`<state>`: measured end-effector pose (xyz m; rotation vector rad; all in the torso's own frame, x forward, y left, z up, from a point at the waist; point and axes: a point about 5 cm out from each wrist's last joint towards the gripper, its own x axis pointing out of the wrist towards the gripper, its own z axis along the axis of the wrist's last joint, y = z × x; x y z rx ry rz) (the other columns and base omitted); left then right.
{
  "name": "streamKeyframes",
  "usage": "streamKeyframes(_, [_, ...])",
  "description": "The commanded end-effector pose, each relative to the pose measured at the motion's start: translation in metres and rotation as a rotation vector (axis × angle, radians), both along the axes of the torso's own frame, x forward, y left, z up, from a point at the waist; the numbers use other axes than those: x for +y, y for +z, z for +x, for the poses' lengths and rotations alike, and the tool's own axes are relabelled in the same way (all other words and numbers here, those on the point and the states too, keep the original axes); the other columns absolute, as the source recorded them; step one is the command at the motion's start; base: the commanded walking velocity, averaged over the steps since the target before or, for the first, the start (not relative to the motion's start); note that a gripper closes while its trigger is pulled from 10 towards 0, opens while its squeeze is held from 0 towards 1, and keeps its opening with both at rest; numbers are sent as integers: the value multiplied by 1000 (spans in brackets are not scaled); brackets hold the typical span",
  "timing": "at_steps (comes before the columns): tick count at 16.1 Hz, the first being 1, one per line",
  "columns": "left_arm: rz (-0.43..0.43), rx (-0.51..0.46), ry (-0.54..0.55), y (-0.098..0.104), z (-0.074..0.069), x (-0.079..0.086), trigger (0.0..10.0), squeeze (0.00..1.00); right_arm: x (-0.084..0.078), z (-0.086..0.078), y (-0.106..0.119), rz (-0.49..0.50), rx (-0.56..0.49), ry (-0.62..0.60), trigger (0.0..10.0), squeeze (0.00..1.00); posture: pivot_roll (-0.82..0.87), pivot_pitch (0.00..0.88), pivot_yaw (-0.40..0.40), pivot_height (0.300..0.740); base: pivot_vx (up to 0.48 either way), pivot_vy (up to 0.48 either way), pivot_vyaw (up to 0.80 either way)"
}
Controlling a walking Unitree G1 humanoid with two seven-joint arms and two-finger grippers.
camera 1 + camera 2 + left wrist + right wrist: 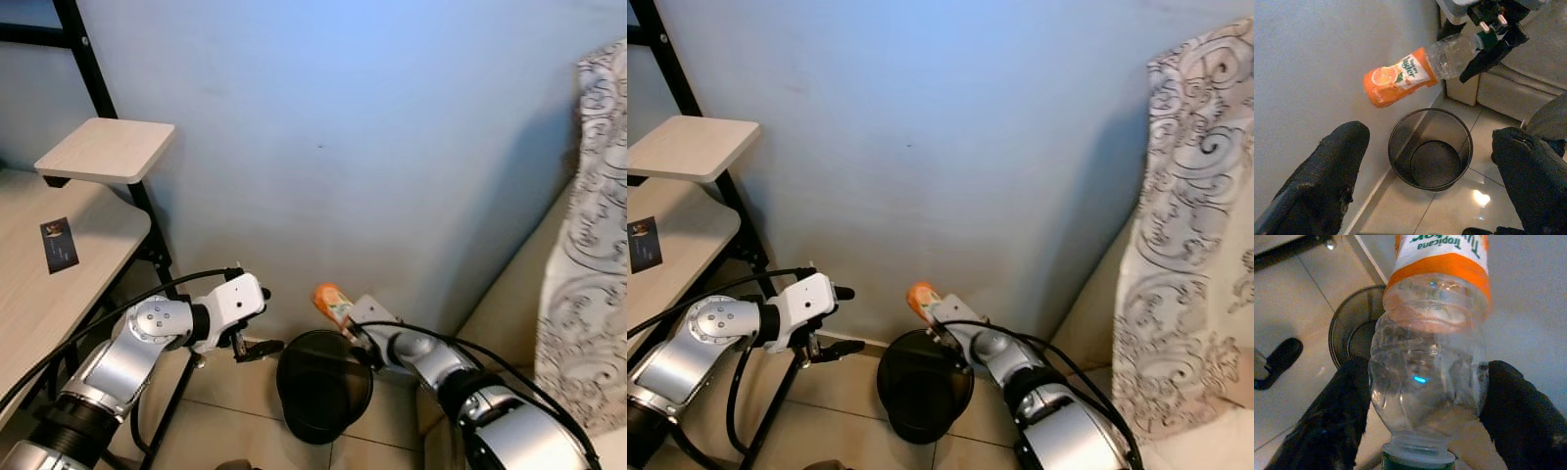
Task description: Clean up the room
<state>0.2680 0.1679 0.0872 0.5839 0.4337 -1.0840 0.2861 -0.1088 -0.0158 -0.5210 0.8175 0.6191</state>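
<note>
An empty Tropicana orange juice bottle (1410, 73) is held clamped by its clear neck end in the right gripper (1420, 396), long axis tilted over the black mesh wastebasket (324, 386) directly below, while the left gripper (1425, 176) is kept open nearby.

We see soft, even daylight on the pale blue wall (372, 127), with a broad dim shadow falling beside the patterned white curtain (588, 245). The glossy beige floor tiles (1469, 205) carry one small bright glare spot. The head views are sharp. In the wrist views the nearby black tool fingers (1327, 181) look blurred, and the clear plastic bottle with the orange label (1430, 347) is slightly soft, catching a tiny blue glint.
</note>
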Motion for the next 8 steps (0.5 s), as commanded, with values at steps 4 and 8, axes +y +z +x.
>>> streamKeyframes(4, [20, -12, -6, 3, 3, 3, 10000, 0, 3, 4, 3, 37, -1, -21, 10000, 1000, 88, 0, -47, 740, 0, 0, 0])
streamKeyframes(8, [16, -12, -1, 3, 4, 2, 10000, 0, 3, 2, 2, 46, 12, -20, 10000, 1000, 89, 0, -49, 740, 0, 0, 0])
